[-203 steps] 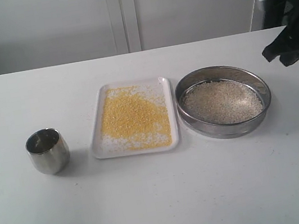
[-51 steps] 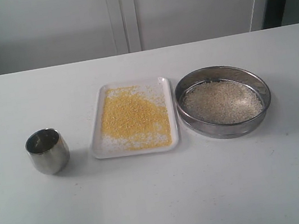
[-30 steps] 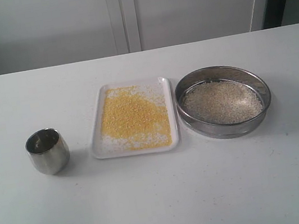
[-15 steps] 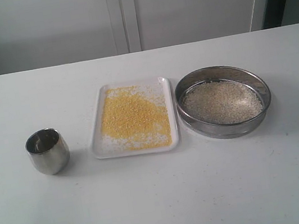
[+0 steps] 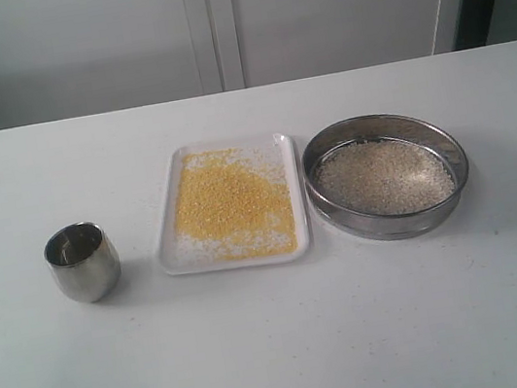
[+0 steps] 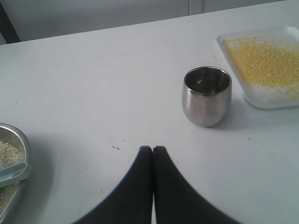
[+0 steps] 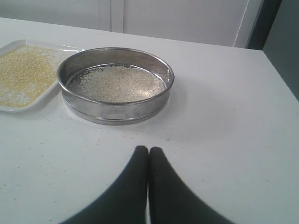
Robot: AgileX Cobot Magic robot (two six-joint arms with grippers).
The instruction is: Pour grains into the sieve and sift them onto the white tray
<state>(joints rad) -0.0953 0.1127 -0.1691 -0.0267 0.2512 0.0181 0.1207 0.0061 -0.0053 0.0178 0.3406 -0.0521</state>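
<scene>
I see a white table [image 5: 283, 348]. The wide round steel sieve [image 5: 395, 228], holding off-white grains [image 5: 384, 177], sits just right of the glossy white rectangular tray [image 5: 175, 256], which carries yellow granules [image 5: 231, 203]. A small steel cup [image 5: 83, 263] stands left of the tray. The black left gripper [image 6: 153, 149] and the black right gripper [image 7: 148, 149] are both pinched closed and empty. The left wrist view's edge cuts off a steel vessel [image 6: 14, 140].

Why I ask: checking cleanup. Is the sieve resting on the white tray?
No, the sieve stands on the table beside the white tray, not on it.
</scene>
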